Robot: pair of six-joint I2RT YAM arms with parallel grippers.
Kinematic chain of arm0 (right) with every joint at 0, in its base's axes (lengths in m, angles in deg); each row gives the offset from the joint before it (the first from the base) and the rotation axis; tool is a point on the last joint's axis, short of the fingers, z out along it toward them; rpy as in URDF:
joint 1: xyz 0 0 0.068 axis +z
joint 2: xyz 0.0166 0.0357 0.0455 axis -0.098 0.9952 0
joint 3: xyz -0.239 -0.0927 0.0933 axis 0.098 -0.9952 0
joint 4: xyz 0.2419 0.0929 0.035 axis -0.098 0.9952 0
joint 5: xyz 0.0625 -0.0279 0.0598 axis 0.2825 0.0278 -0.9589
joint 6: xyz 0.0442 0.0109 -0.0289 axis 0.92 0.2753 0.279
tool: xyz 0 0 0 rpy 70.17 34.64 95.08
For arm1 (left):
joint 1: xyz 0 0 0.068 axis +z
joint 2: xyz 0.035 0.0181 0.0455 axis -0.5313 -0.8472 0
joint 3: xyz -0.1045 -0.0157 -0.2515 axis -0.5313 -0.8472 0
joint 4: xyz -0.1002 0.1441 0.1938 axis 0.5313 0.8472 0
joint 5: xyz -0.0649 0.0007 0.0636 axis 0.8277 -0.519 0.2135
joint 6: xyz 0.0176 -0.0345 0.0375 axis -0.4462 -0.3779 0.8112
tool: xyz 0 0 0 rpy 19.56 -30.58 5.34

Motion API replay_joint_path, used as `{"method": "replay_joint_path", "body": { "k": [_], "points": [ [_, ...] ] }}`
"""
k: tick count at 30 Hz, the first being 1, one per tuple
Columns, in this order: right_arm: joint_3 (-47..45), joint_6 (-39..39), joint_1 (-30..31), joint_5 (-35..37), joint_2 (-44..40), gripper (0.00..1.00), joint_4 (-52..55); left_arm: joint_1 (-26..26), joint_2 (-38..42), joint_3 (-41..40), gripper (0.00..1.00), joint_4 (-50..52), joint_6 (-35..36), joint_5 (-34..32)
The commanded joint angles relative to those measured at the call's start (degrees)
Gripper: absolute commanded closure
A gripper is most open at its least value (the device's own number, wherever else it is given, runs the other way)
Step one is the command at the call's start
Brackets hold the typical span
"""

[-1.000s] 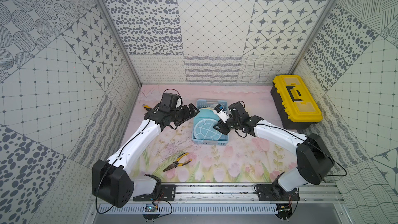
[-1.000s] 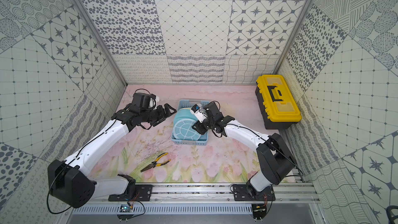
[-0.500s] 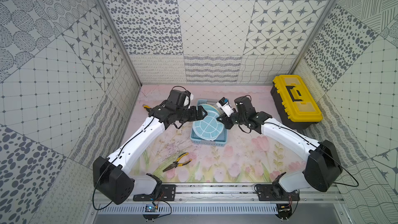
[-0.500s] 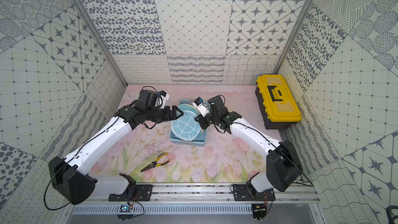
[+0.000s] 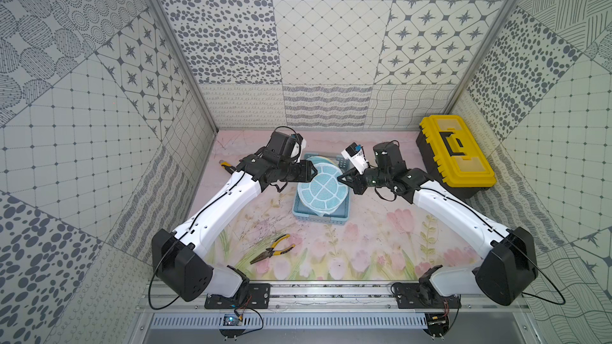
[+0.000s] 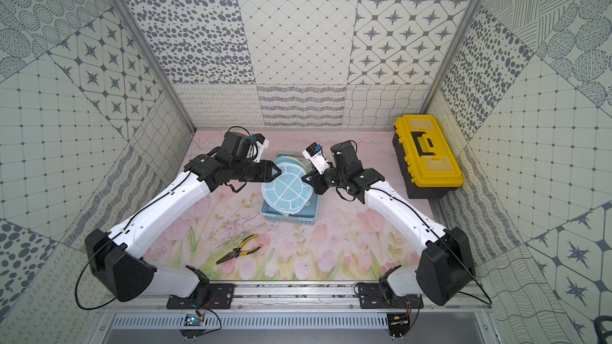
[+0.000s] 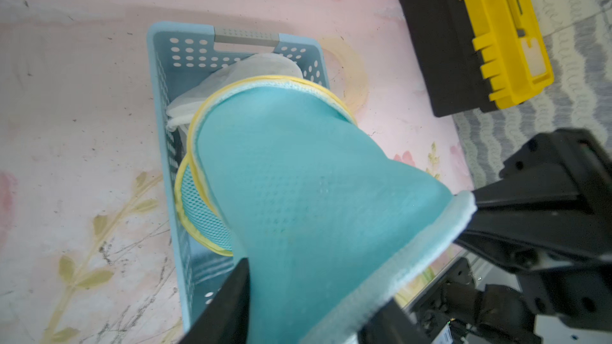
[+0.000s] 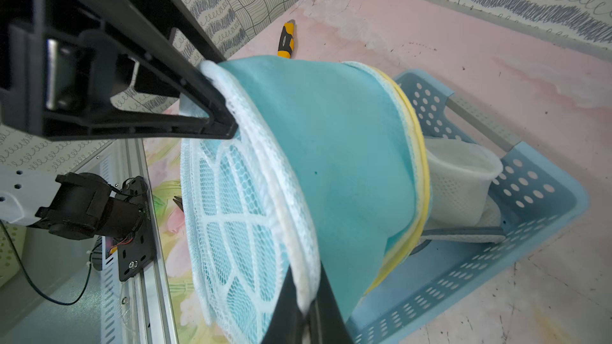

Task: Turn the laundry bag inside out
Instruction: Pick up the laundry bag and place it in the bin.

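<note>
Laundry bag (image 5: 322, 187): teal mesh cylinder, white rim, yellow hoops, between both tools.
Left tool (image 5: 314, 172): closing on rim.
Right tool (image 5: 341, 177): clamped on rim.

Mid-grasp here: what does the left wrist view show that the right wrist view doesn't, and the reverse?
Left wrist only: the toolbox, and the bag's solid teal side running back from the left tool.

Right wrist only: the bag's white-netted round end, the screwdriver by the wall, the rail, and the right tool shut on the bag's white rim.

Both: the bag with its yellow hoop, held at one edge over the basket, the white mesh pouch inside it, and the other arm's tool at the rim.
</note>
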Motion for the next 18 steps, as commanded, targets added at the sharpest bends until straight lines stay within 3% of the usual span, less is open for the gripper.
{"method": "replay_joint_path", "body": {
  "k": [1,4,5,6,9,10,14,18],
  "points": [
    [3.03,1.08,-0.59,-0.82,0.28,1.0,-1.56,-0.98,-0.46,1.72,0.73,1.06,0.4,0.15],
    [4.92,1.59,-0.62,0.1,1.31,1.0,-1.59,-1.02,-1.65,2.86,0.93,1.86,-2.19,0.66],
    [5.51,1.93,-0.61,1.14,1.51,0.96,-1.63,-0.98,-2.05,3.41,1.0,2.33,-3.19,0.52],
    [5.95,2.13,-0.64,2.63,1.38,0.9,-1.71,-0.97,-2.57,4.23,1.0,3.25,-4.56,-0.2],
    [5.09,2.99,-0.64,7.46,-0.86,0.47,-4.42,-0.93,-3.53,6.24,1.0,3.85,-8.4,-0.49],
    [3.44,3.16,-0.65,8.96,-2.67,0.38,-6.95,-0.88,-3.63,6.9,1.0,3.46,-9.91,-0.19],
    [-2.0,3.33,-0.58,13.31,-9.14,0.25,-13.83,-0.75,-4.15,9.09,1.0,4.01,-12.55,-1.88],
    [-1.82,-1.1,2.64,11.86,-11.19,0.25,-10.3,-0.02,-4.89,10.2,1.0,4.13,-16.57,-2.19]
  ]
}}
